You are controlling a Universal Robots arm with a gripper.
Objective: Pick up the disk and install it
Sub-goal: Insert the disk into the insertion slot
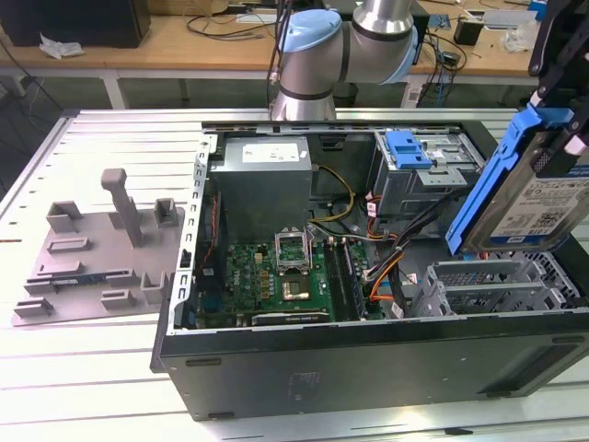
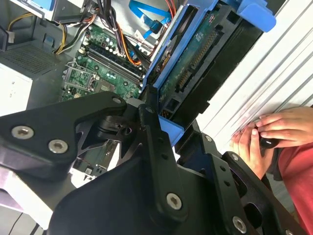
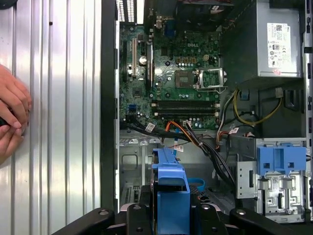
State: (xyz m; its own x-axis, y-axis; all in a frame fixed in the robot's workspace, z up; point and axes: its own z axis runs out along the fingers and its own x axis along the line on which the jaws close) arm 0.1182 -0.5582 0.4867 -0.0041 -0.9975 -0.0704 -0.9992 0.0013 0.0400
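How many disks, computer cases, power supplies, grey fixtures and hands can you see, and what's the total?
Disk: 1
Case: 1
Power supply: 1
Grey fixture: 1
Hands: 2
Total: 6

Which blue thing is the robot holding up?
The flat silver-grey hard drive in its blue plastic bracket, held tilted above the black computer case. The small blue latch sits down inside it.

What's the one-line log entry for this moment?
gripper: shut on disk | disk: tilted, above open computer case | installed: not yet
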